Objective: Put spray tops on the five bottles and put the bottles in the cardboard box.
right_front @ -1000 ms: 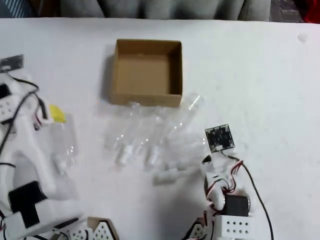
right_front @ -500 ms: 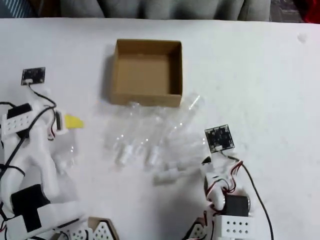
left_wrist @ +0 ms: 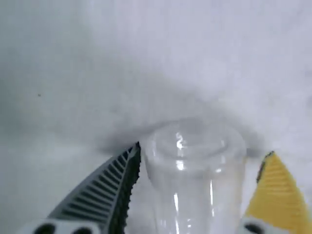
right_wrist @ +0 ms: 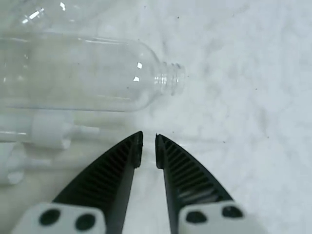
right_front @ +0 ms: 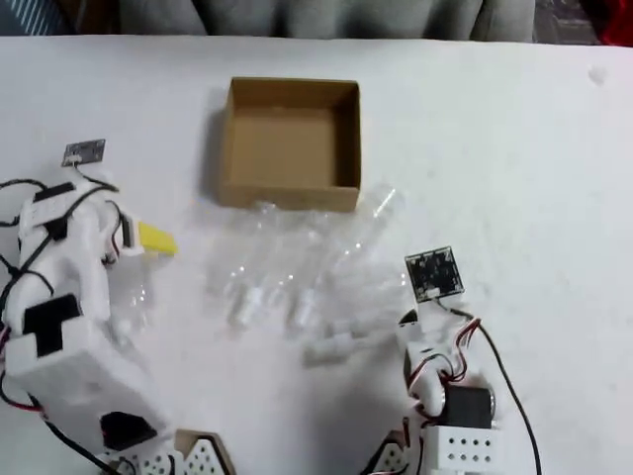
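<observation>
1. One clear bottle (left_wrist: 195, 180) sits between the left jaws, which are open around it. The grey toothed one is close to one side and the yellow one stands clear of the other, and the bottle's end pokes past their tips over the worktop (left_wrist: 73, 58).
2. The right jaws are all but together and hold nothing. Just left of their tips lies a white spray top (right_wrist: 51, 129), with a second bottle (right_wrist: 83, 73) on its side beyond it.
3. Fitting a top looks like the step in hand. The left grip should be firm but gentle, as thin plastic probably dents or slips.
4. The right jaws must part first, then take the spray top by its collar.
5. The cardboard box (right_front: 290, 188) stands well beyond both jaws, so boxing waits until the top is on.
</observation>
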Robot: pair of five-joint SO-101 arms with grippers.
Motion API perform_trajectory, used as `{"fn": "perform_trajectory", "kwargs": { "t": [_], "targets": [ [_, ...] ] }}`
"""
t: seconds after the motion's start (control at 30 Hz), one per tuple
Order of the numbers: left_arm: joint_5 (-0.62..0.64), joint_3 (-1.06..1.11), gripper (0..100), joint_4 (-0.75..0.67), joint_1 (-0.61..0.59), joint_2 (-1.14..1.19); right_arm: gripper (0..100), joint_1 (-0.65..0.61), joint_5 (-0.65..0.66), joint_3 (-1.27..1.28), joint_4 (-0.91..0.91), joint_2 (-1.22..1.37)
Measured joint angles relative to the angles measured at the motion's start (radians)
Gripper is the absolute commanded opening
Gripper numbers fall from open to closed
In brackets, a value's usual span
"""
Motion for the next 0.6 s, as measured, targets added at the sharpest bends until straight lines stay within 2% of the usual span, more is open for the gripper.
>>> {"fn": "perform_trajectory", "kwargs": {
  "t": [0.1, 0.2, 0.37, 0.6],
  "targets": [
    [0.005, -0.087, 1, 0.058, 0.000, 0.064, 1.5, 0.000, 0.000, 0.000, 0.000, 0.000],
    [0.003, -0.164, 6, 0.107, 0.005, 0.109, 1.5, 0.000, 0.000, 0.000, 0.000, 0.000],
    [0.026, -0.273, 2, 0.183, -0.005, 0.166, 1.5, 0.000, 0.000, 0.000, 0.000, 0.000],
    [0.272, -0.408, 2, 0.216, -0.150, 0.189, 1.5, 0.000, 0.000, 0.000, 0.000, 0.000]
  ]
}}
